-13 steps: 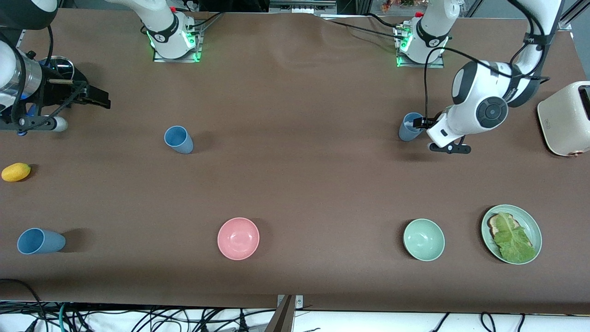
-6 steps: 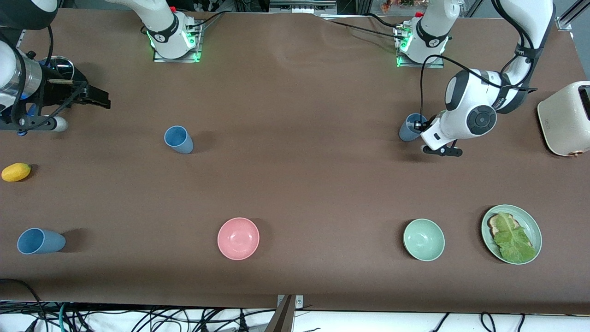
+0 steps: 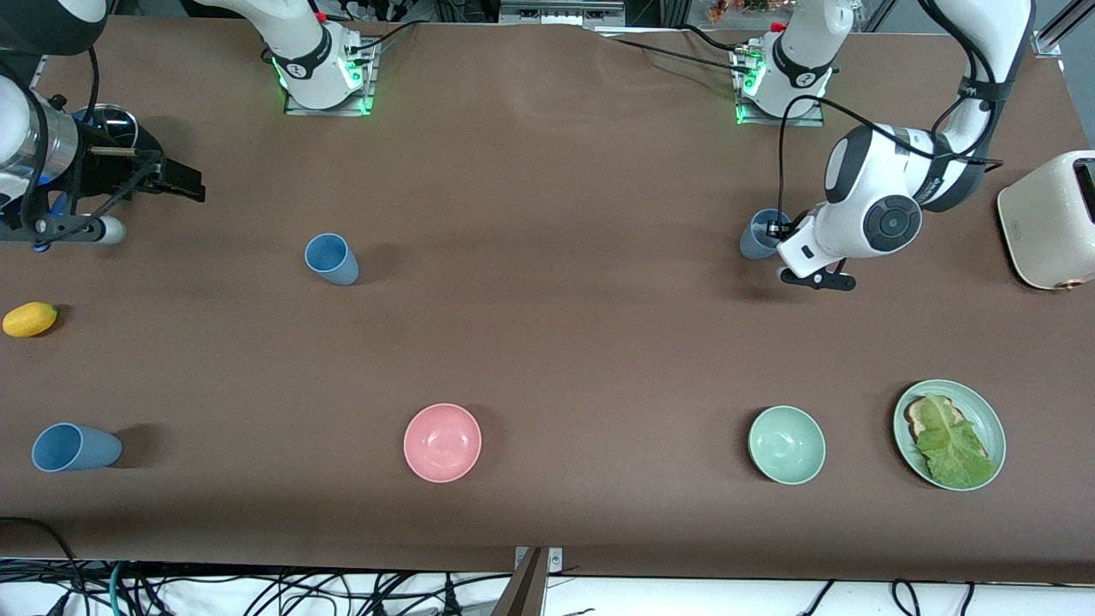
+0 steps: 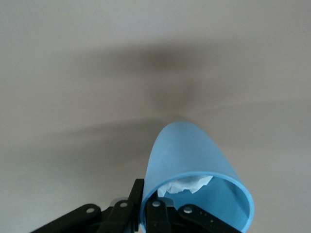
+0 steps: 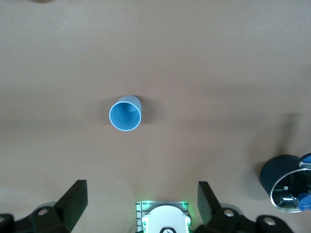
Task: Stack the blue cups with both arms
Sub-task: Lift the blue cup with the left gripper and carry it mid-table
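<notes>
Brown cloth covers the whole desk (image 3: pixel 547 342), which runs nearly edge to edge of the front view, with a broad bare stretch through the middle of the frame. At right of centre in that frame the left gripper (image 3: pixel 777 229) sits low at a grey-blue cup (image 3: pixel 758 234); in the left wrist view its jaws are closed on the rim of this cup (image 4: pixel 194 184), one finger inside and one outside the wall, and a scrap of white paper shows inside it. Open cloth lies all round that cup, the cream toaster (image 3: pixel 1050 219) standing well apart at the right edge of the frame. A second blue cup (image 3: pixel 331 258) stands upright at upper left of centre, with clear cloth on every side, and the right wrist view looks straight down on it (image 5: pixel 125 113). The right gripper (image 3: pixel 175 178) waits in the upper left corner of the front view, its jaws spread wide and holding nothing. A third blue cup (image 3: pixel 73 447) stands upright at lower left, close to the desk's front edge. Along the lower part of the frame sit a pink bowl (image 3: pixel 442 442), a pale green bowl (image 3: pixel 786 445) and a green plate (image 3: pixel 992 423) with bread and lettuce; a yellow fruit (image 3: pixel 29 319) rests at the left edge.
</notes>
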